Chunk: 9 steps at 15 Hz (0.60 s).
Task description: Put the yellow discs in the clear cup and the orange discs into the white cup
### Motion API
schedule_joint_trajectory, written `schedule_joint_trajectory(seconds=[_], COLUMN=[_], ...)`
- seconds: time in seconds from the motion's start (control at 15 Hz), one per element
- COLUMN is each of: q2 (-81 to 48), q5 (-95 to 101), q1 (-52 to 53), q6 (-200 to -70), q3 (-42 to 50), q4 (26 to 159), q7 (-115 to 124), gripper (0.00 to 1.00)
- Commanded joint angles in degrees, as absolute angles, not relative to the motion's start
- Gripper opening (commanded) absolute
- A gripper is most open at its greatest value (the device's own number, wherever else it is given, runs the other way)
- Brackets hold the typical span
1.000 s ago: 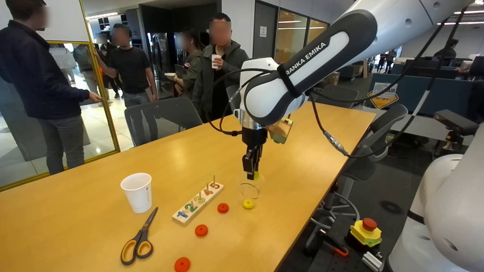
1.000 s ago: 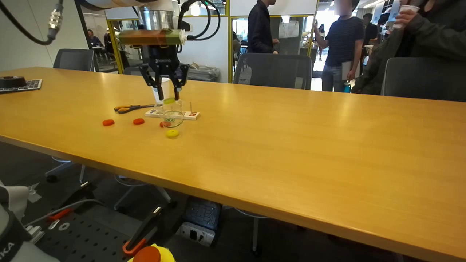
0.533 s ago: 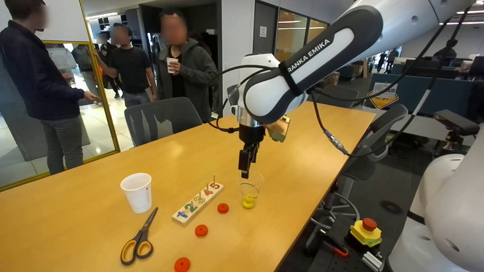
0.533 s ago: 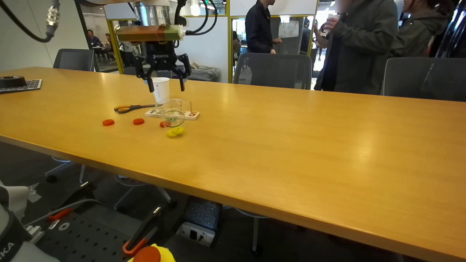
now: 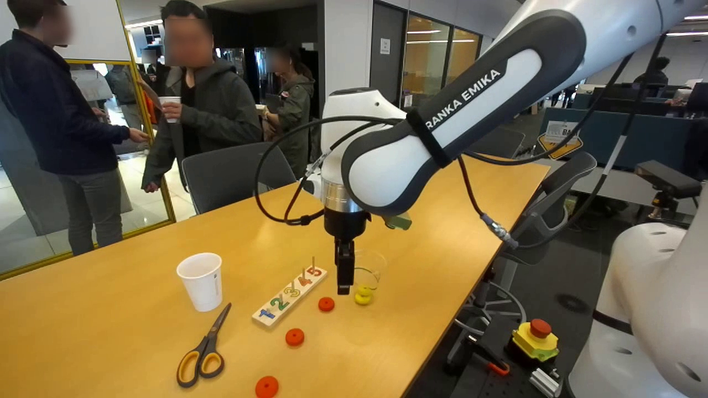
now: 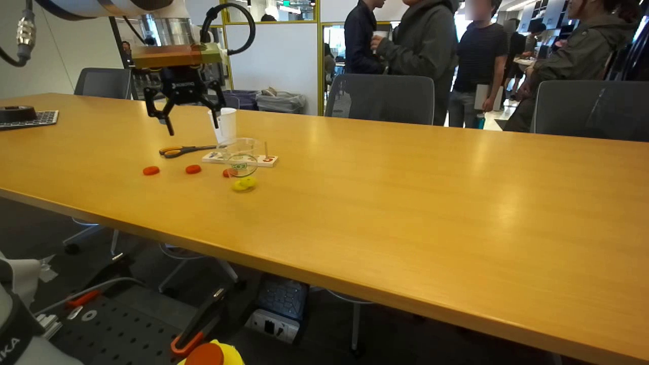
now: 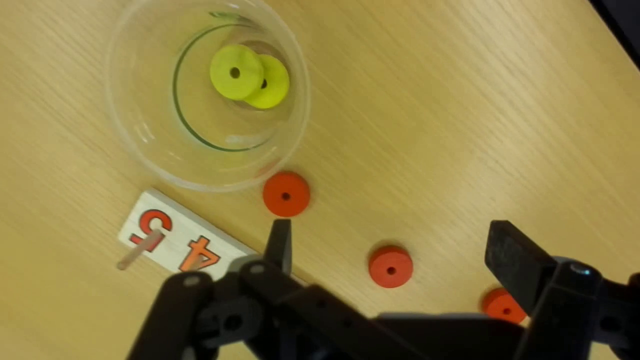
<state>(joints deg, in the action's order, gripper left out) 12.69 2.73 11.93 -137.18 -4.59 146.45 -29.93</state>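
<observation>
Yellow discs (image 5: 363, 299) lie inside the clear cup (image 5: 370, 270) in an exterior view, three orange discs (image 5: 295, 337) outside the white cup (image 5: 200, 284), whose bottom is hidden. In an exterior view the hand (image 6: 194, 130) is spread wide, gripping nothing. In the wrist view two yellow discs overlap: that half looks done, the orange half not.

White arm (image 5: 387, 174), charcoal trim (image 5: 569, 41), "EMIKA" lettering (image 5: 481, 85), silver wrist collar (image 5: 339, 197), black cables (image 6: 210, 18), black 2-fingered end effector (image 6: 193, 130).
</observation>
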Motion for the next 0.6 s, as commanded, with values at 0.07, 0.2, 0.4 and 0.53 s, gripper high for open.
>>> schedule_joint_trajectory(seconds=[0.07,0.2,0.4,0.53], q2=[9.67,7.56,3.61,0.75], q5=[1.11,1.42,0.85,0.81], q1=[14.18,14.1,13.49,12.92], q6=[-140.55,-142.23,-144.06,-145.52], q3=[-4.77,-5.13,-5.33,-5.58], q4=[147.16,146.85,145.28,144.19], q7=[-38.2,-40.18,-43.59,-44.89], gripper=[1.0,1.0,1.0,1.0])
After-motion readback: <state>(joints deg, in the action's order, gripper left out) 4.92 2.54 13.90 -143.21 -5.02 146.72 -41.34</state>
